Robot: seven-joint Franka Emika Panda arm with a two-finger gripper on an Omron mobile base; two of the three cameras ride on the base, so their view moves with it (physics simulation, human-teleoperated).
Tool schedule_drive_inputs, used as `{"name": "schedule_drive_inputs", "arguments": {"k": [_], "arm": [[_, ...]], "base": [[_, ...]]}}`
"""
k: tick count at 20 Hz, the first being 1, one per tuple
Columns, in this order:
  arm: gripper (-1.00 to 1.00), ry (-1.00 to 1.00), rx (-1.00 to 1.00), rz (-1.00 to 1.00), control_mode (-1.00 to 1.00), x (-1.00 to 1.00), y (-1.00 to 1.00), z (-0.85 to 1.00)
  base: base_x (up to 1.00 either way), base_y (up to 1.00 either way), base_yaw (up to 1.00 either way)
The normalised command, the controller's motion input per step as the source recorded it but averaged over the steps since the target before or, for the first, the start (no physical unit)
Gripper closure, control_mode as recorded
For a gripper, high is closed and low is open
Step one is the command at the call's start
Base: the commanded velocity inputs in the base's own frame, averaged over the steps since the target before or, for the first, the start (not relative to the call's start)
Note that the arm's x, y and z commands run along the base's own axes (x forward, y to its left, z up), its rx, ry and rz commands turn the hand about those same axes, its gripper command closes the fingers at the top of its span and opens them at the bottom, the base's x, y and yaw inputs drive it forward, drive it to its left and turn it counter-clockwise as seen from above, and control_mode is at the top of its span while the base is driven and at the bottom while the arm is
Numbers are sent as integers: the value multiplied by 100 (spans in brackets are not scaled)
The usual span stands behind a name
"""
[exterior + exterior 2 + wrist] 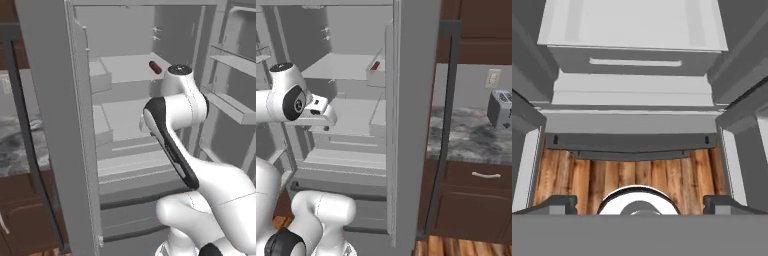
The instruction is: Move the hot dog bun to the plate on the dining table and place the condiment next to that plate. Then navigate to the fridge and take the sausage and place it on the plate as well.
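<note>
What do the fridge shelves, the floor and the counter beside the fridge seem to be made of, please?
Fridge shelves: flat matte pale grey, probably plastic. Floor: brown planks with visible grain, wood. Counter: mottled grey marbling on top, apparently stone, over a dark brown wooden-looking base.

No readable text in any of my views.
I see no lettering, brand, number or sign on the fridge point(65, 125) doors, shelves or drawers, none on the toaster point(500, 109), and the wall outlet point(492, 78) above the counter is a blank plate as far as I can make out.
</note>
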Motion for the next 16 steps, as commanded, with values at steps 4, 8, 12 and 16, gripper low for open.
{"name": "schedule_drive_inputs", "arguments": {"k": [4,8,12,16], "arm": [[-100,0,0,0,100,0,0,0],[-100,0,0,0,100,0,0,0],[-100,-32,-1,0,-100,-55,-34,54],[-100,-44,-5,0,-100,-53,-51,84]], "base": [[100,0,-2],[62,0,-2],[0,0,0],[0,0,0]]}}
